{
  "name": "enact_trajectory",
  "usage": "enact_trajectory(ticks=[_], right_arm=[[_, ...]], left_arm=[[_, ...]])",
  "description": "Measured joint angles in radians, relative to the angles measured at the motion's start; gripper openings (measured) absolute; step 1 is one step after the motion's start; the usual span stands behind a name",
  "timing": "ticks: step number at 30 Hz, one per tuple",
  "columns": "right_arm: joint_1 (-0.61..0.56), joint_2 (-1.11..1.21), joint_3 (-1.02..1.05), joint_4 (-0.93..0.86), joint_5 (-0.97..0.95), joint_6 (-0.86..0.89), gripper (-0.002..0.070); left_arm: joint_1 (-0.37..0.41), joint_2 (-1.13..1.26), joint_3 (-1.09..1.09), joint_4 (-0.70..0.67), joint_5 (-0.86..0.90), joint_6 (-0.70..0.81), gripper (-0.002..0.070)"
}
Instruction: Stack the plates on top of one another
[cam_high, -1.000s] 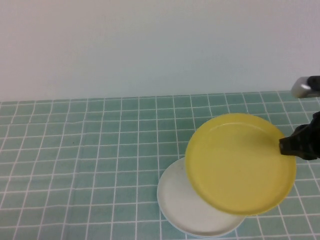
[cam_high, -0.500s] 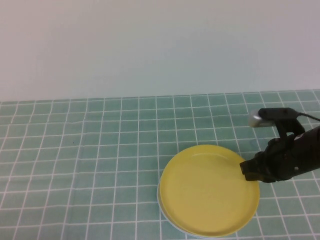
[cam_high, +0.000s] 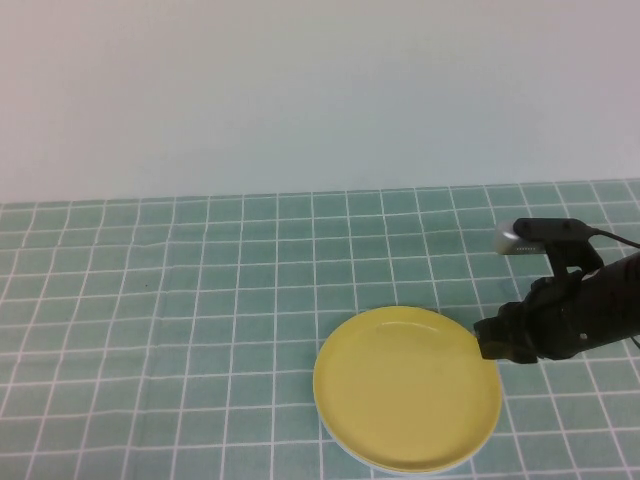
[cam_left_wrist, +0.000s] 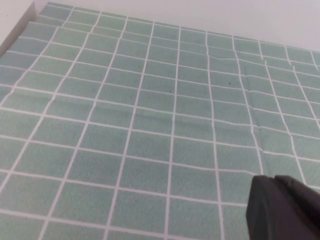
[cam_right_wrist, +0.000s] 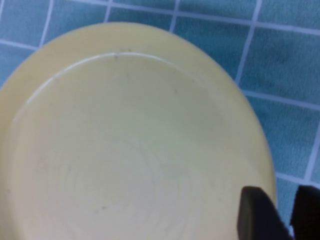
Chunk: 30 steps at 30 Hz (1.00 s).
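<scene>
The yellow plate (cam_high: 407, 388) lies flat on top of the white plate (cam_high: 338, 445), of which only a thin sliver of rim shows along its near-left edge. The light blue plate is not visible. My right gripper (cam_high: 487, 340) is at the yellow plate's right rim. In the right wrist view the yellow plate (cam_right_wrist: 125, 145) fills most of the picture and the right gripper (cam_right_wrist: 282, 200) straddles its rim slightly open, with cloth showing between the fingers. My left gripper (cam_left_wrist: 285, 207) is out of the high view; it hangs shut and empty over bare cloth.
A green tablecloth with a white grid (cam_high: 180, 300) covers the table and ends at a plain white wall (cam_high: 300, 90) at the back. The right arm (cam_high: 590, 310) with its cable reaches in from the right edge.
The yellow plate came down and leftward from a tilted hold in the air and now lies flat on the white plate. The right gripper came down with it and has loosened at the rim.
</scene>
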Motion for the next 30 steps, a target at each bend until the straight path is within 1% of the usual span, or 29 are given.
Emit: enact_trajectory(ticks=[2,3,5,7,8,9,12,14,17,24,30], right_arm=[[0.000,0.000,0.000,0.001,0.002,-0.004,0.0215],[0.000,0.000,0.000,0.001,0.004,-0.008,0.0225],[0.000,-0.002,0.000,0.001,0.021,-0.010,0.0239],[0.000,-0.010,0.000,0.001,0.049,-0.010,0.0236],[0.000,-0.015,0.000,-0.001,0.065,-0.010,0.0223],[0.000,-0.023,0.000,-0.010,0.081,-0.010,0.0194],[0.000,-0.062,0.000,-0.035,0.119,-0.010,0.0071],[0.000,-0.099,0.000,-0.043,0.131,-0.012,0.0034],[0.000,-0.186,0.000,-0.046,0.140,-0.021,0.0014],[0.000,-0.477,0.000,-0.052,0.157,-0.115,0.0005],[0.000,-0.591,0.000,-0.033,0.165,-0.124,0.0004]], left_arm=[[0.000,0.000,0.000,0.000,0.000,0.000,0.0000],[0.000,0.000,0.000,0.000,0.000,0.000,0.0000],[0.000,0.000,0.000,0.000,0.000,0.000,0.0000],[0.000,0.000,0.000,0.000,0.000,0.000,0.0000],[0.000,0.000,0.000,0.000,0.000,0.000,0.0000],[0.000,0.000,0.000,0.000,0.000,0.000,0.0000],[0.000,0.000,0.000,0.000,0.000,0.000,0.0000],[0.000,0.000,0.000,0.000,0.000,0.000,0.0000],[0.000,0.000,0.000,0.000,0.000,0.000,0.0000],[0.000,0.000,0.000,0.000,0.000,0.000,0.0000],[0.000,0.000,0.000,0.000,0.000,0.000,0.0000]])
